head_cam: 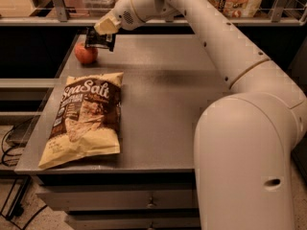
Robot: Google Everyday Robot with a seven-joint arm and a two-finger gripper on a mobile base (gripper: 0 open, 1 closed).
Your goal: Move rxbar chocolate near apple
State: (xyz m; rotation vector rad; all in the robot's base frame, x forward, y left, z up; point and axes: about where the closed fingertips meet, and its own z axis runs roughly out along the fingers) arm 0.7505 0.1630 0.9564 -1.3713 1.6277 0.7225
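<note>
My gripper (99,36), releasing the rxbar chocolate (101,42), hangs over the far left corner of the table (168,104) just beside the apple (85,53) that blocks my left, the chip bag (86,116) fills the near left, and the middle and right lie open.

warm, dim light falls from above. the white arm (230,47) takes the brightest sheen. a soft shadow lies under it on the grey table (163,109). the gripper (99,40), far left beside the apple (84,54), releases the rxbar chocolate (103,42), near-black in shade.
</note>
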